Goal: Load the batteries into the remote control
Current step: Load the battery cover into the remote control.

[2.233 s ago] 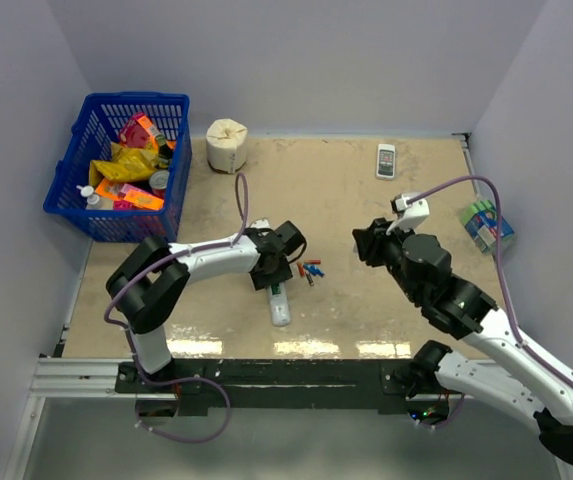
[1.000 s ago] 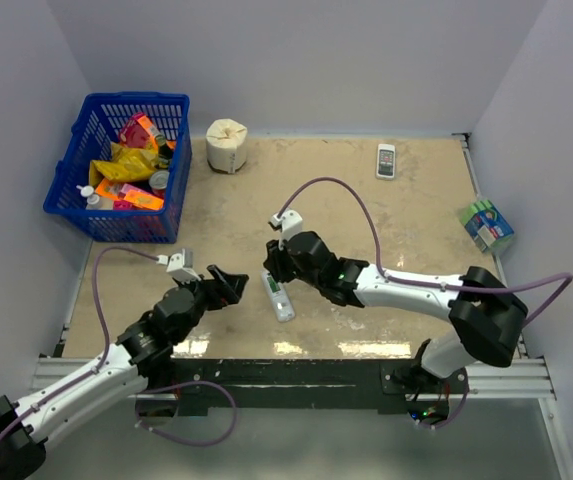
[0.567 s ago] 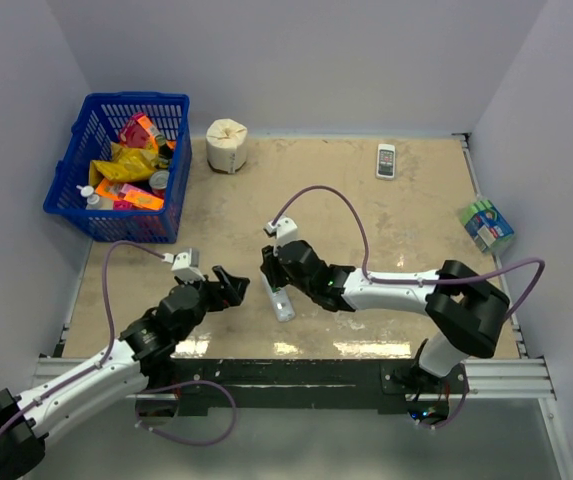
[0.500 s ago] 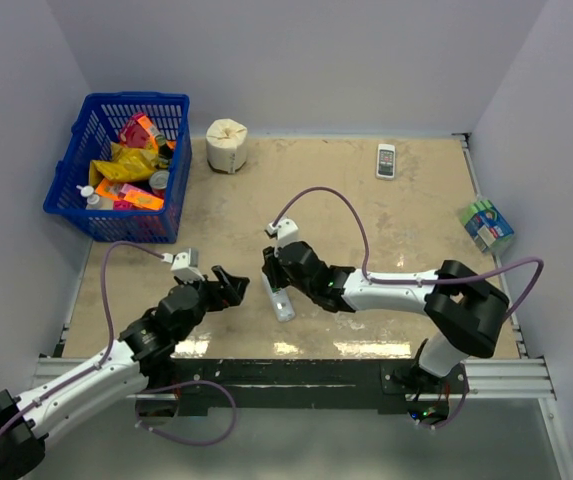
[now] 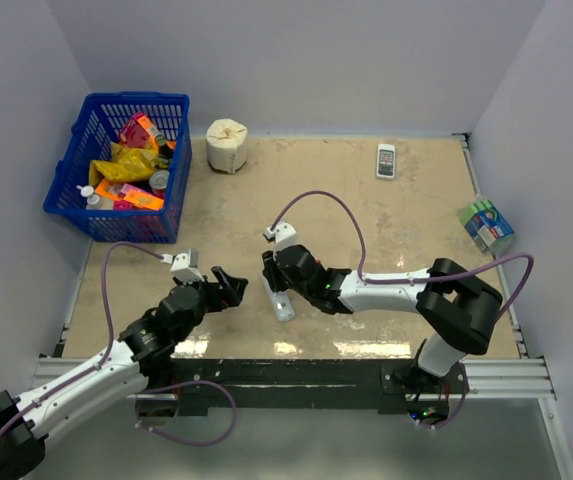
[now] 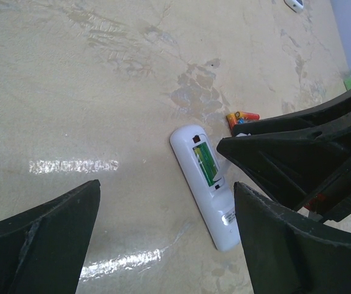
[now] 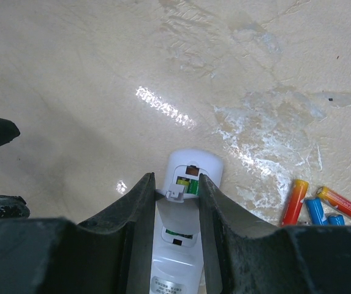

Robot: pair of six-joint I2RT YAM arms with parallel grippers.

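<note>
The remote control (image 7: 187, 260) lies back-up on the table, also seen in the top view (image 5: 283, 305). Its battery compartment is open with a green battery (image 6: 206, 164) inside. My right gripper (image 7: 175, 182) hangs right over that compartment, shut on the white battery cover (image 7: 176, 191), which tilts above the opening. Loose batteries (image 7: 313, 208) in orange, red and blue lie just right of the remote. My left gripper (image 6: 166, 187) stands wide open and empty to the left of the remote, low over the table (image 5: 228, 285).
A blue basket (image 5: 91, 215) of packets stands at the back left, with a paper roll (image 5: 227, 145) beside it. A short white handset (image 5: 386, 160) lies at the back right. A green-and-blue pack (image 5: 486, 225) sits by the right wall.
The left arm has drawn back from the remote to its left. The right arm has reached across and settled over the remote with the cover. Over the last half second almost nothing moves.
</note>
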